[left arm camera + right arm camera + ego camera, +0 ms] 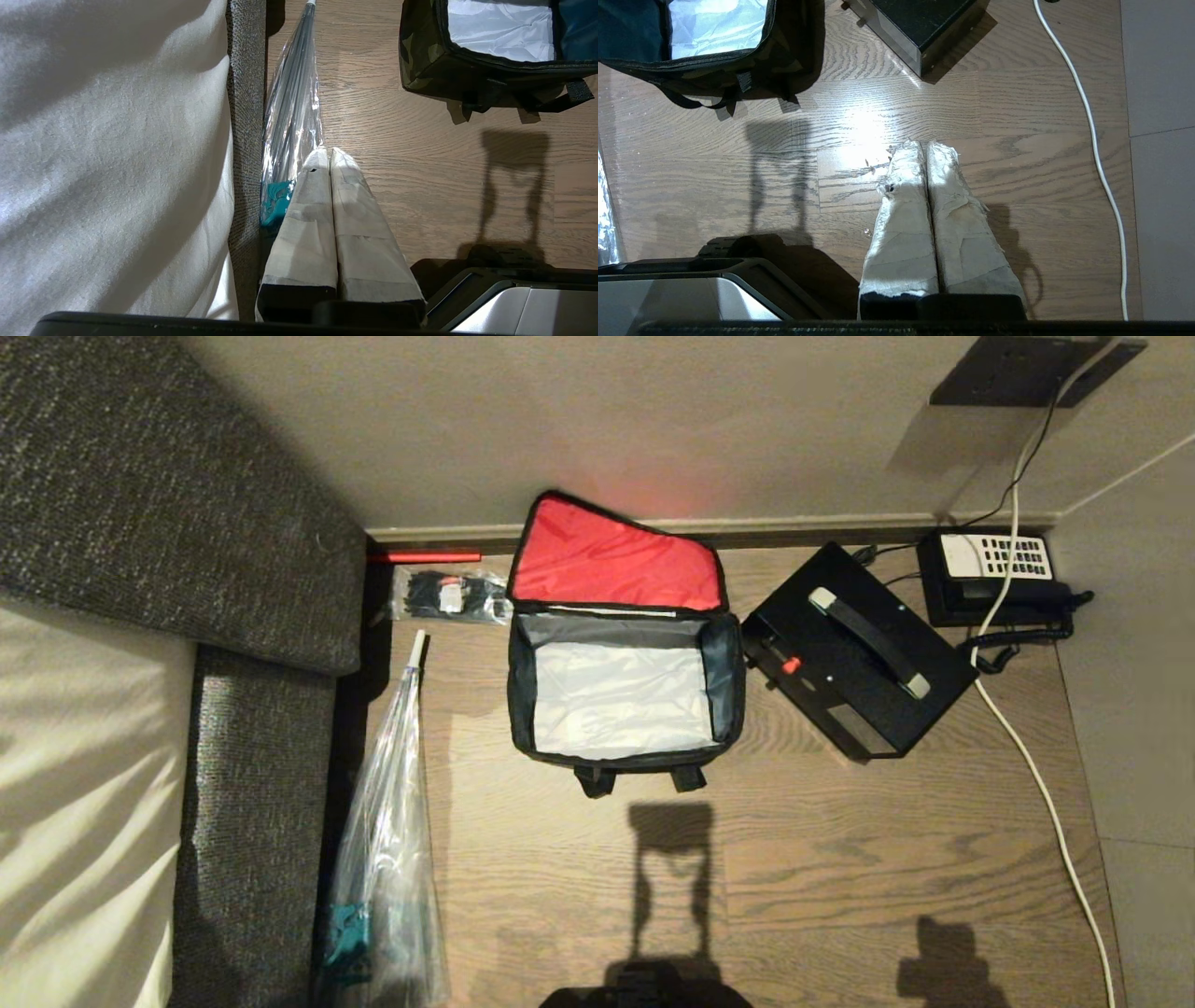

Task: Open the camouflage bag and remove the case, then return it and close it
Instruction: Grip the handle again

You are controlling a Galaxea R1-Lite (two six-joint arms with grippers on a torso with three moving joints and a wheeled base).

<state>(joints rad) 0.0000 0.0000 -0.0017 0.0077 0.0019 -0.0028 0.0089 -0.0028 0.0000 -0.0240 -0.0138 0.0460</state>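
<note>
While both arms hang low and close to the robot, the left gripper has its taped fingers pressed together on nothing, near the bed edge and the clear plastic bag, and the right gripper is likewise closed and empty over bare wooden floor. Farther out, the camouflage bag stands open on the floor, its red-lined lid leaning back against the wall and its pale grey interior bare, two black strap ends poking out on the near side. Just beside it on the robot's right, and turned at an angle, sits the case, black with its handle up and a small red latch toward the bag. Judging from this, the opening and removal are done, and the step in hand is putting the case back. To do that well, the right gripper would need to spread its fingers, come down over the middle of the handle and close across it, so the box hangs level; the case would then want turning to square with the bag's mouth before lowering, since the fit looks snug. A white cable and a black telephone lie beyond the case, near the wall, so the approach should stay clear of them.
</note>
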